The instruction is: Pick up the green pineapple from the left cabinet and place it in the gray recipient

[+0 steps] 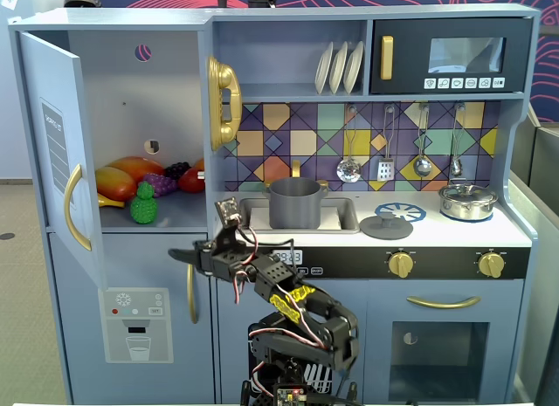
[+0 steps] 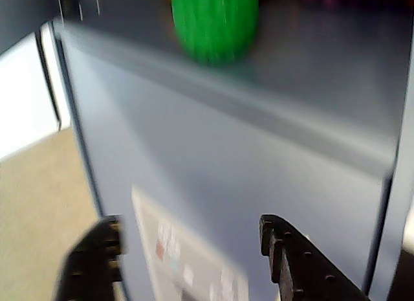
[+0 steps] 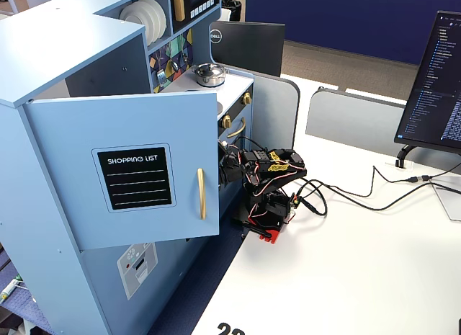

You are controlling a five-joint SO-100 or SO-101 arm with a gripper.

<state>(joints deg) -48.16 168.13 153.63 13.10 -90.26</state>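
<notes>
Toy kitchen backdrop, arm on white table (image 3: 346,263) in front. Green pineapple (image 1: 143,204) sits upright at the front of the left cabinet (image 1: 131,118) shelf, door (image 1: 59,153) swung open, just in front of the purple grapes (image 1: 166,180) and other fruit. Gray recipient (image 1: 294,203) sits in the sink, well apart to the right in this fixed view. Gripper (image 2: 191,252) below the shelf edge, jaws spread, empty. Wrist view blurred.

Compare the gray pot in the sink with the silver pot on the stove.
The gray pot is matte dark gray, tall and lidless, and stands in the sink. The silver pot is shiny, squat and lidded, and stands on the counter at the right in this fixed view. Both stand upright.
</notes>
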